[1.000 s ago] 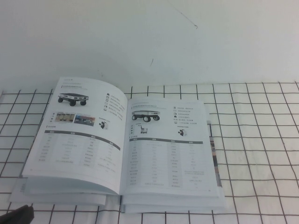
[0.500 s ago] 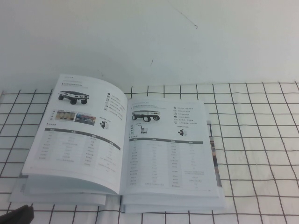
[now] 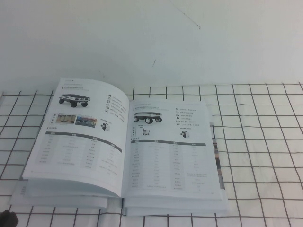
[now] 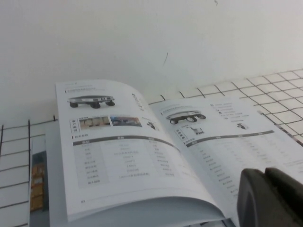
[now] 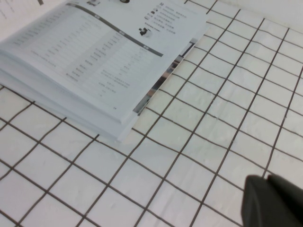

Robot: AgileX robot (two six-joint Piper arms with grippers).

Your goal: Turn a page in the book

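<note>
While the book [image 3: 128, 151] lies open, left gripper [image 4: 272, 198] (right gripper [image 5: 274, 203] too) hovers.

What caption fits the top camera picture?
Open book on checked cloth; left gripper at near corner, right gripper out of view.

I see the book [image 3: 128, 151] as smooth white paper with a faint gloss, its page [image 3: 80, 137] curving softly. The counter [image 3: 265, 156] wears a white cloth with a thin dark grid, slightly wrinkled. The left pincer [image 4: 270, 198] and right pincer [image 5: 272, 201] look like matt black plastic.
</note>
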